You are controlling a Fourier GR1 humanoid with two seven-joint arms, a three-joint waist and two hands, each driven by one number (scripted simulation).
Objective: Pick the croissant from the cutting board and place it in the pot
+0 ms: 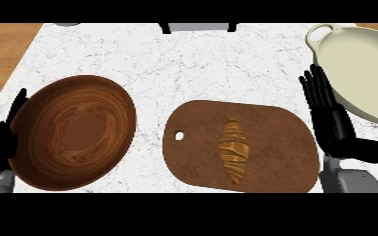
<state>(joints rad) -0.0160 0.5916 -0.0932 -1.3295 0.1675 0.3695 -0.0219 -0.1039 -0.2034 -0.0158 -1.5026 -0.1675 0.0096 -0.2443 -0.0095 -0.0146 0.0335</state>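
A golden-brown croissant (233,150) lies crosswise on the brown cutting board (277,130) at the lower middle of the counter. The cream pot (353,60) with a loop handle sits at the right edge, partly cut off by the view. My right hand (328,115) stands open, fingers straight and pointing up, just right of the board and left of the pot, touching nothing. At the far left edge my left hand (9,130) shows only in part, open, beside the wooden bowl.
A large wooden bowl (74,130) fills the lower left of the white marble counter (184,60). A wooden surface (15,45) borders the counter at the upper left. A grey object (198,27) sits at the counter's far edge.
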